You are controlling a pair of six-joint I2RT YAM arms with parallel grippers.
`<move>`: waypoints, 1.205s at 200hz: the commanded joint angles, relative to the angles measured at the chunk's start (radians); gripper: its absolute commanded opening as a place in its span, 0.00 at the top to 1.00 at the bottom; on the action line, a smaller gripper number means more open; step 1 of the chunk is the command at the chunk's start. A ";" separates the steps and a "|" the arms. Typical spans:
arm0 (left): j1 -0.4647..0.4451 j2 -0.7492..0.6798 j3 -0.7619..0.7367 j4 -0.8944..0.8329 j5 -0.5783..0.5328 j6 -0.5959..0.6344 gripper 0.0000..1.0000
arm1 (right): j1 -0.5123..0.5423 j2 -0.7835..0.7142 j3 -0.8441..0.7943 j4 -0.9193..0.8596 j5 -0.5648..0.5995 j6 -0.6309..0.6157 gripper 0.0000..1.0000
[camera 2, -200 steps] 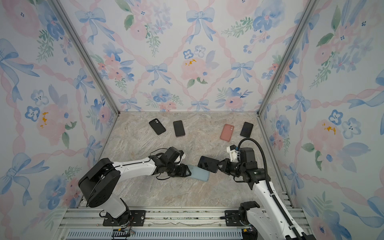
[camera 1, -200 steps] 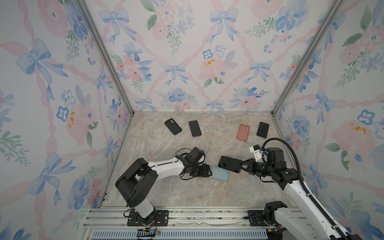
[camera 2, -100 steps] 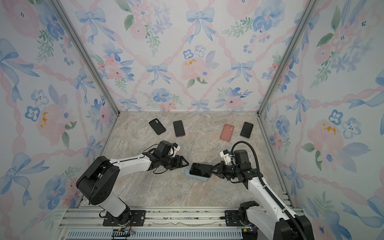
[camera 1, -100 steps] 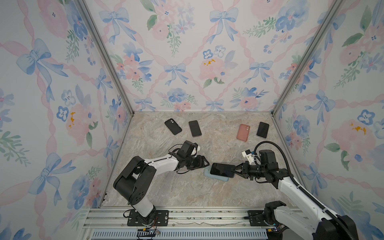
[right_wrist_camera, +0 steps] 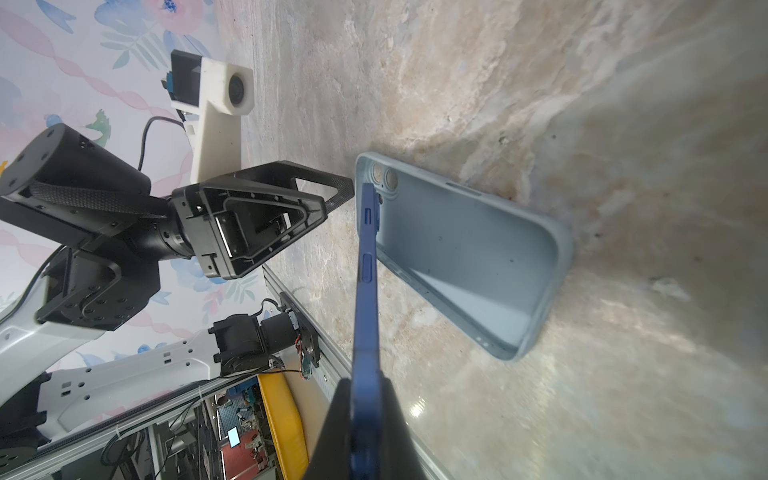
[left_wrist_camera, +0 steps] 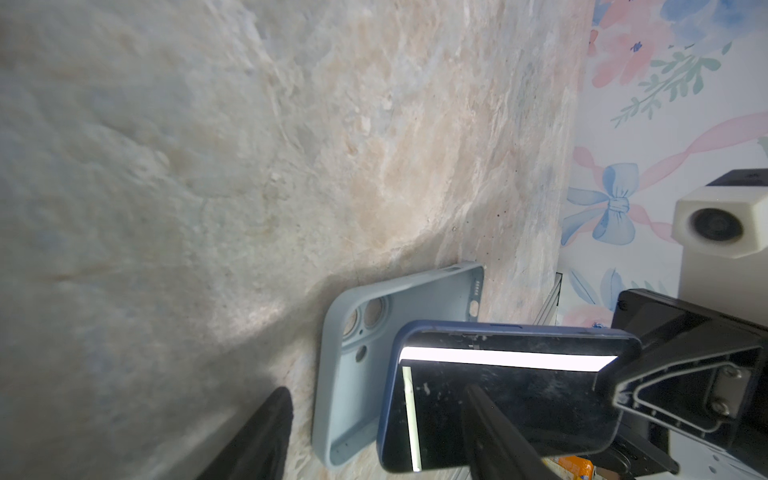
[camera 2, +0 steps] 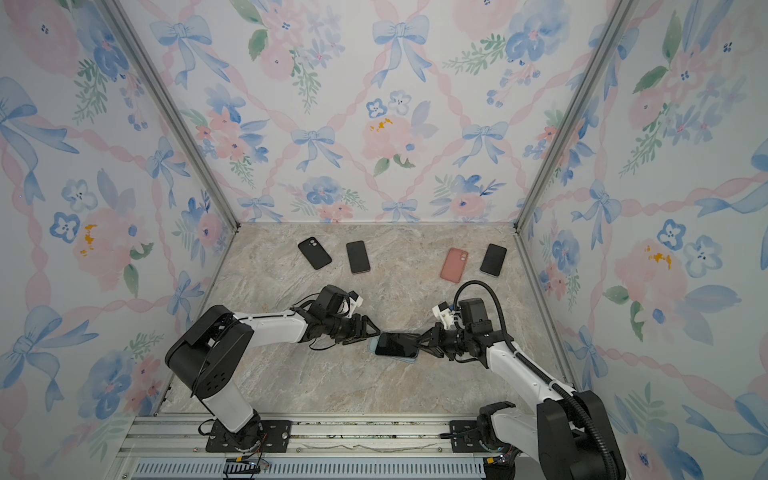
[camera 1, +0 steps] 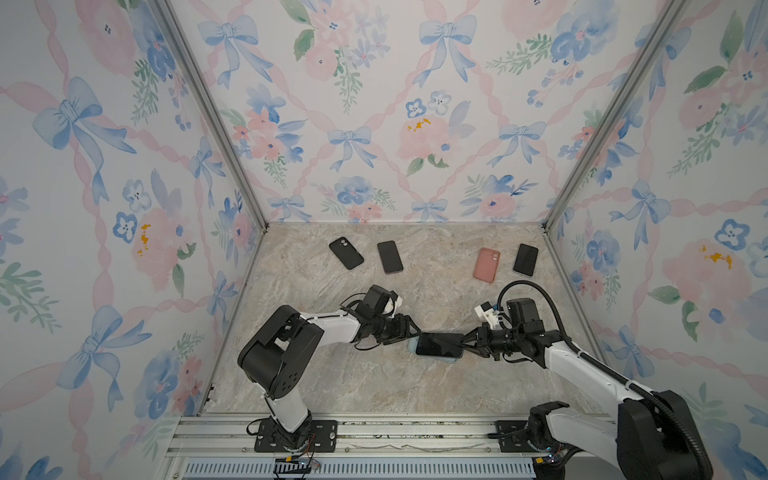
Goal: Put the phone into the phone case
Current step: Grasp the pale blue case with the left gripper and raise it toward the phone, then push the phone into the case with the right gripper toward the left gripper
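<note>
Top views overhead, facing down; wrist views close, sharing phone case (left_wrist_camera: 353, 395).

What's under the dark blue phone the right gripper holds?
The light blue phone case lies open side up on the marble table, empty, below the phone clamped by the right gripper. In both top views the phone covers most of the case; only its edges show.

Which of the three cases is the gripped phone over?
The light blue case, open side up near the front, right under the phone. The black case and pink case lie far back with nothing over them.
</note>
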State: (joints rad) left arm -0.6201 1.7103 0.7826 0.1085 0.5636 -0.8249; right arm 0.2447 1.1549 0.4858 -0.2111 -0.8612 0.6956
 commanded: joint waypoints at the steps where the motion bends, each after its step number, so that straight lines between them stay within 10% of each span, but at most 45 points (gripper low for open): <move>1: 0.006 0.012 -0.019 0.018 0.018 -0.012 0.34 | 0.011 0.016 0.013 0.047 -0.044 -0.022 1.00; 241: -0.001 0.036 -0.036 0.049 0.035 -0.014 0.36 | -0.041 0.162 0.046 0.055 -0.051 -0.081 1.00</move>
State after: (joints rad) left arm -0.6201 1.7252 0.7601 0.1642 0.5941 -0.8360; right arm 0.2016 1.2987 0.5106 -0.1699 -0.9085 0.6197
